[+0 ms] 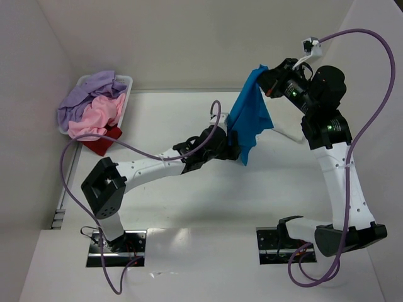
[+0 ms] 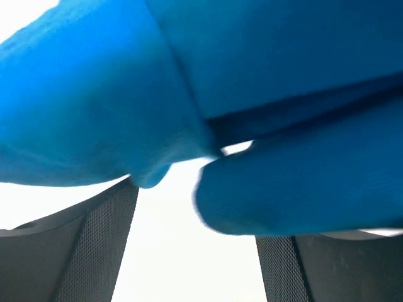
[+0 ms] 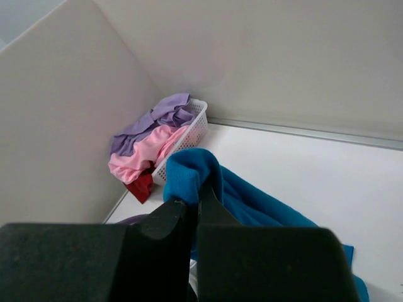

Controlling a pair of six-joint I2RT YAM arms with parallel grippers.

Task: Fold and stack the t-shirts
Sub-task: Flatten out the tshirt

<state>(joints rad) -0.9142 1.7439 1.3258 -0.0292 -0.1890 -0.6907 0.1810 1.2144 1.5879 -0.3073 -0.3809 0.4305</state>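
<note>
Pinches blue t-shirt (image 1: 250, 113) at its top with right end effector (image 1: 267, 78), pressed together on cloth, so it hangs draped over worktop (image 1: 164, 113); holds left end effector (image 1: 230, 143) spread at lower hem, likely to catch a corner; other t-shirts (image 1: 94, 104) heaped in basket (image 1: 128, 80), far left.

White desk (image 1: 189, 207) fills the frame, walled in at the back and on the left. In the upper left corner sits a white plastic basket (image 1: 128, 80), heaped with cloth. A dark red shirt (image 1: 101, 143) spills out at its lower edge onto the desk. Along the bottom, two dark base plates (image 1: 135, 242) lie flat, side by side and well apart.
</note>
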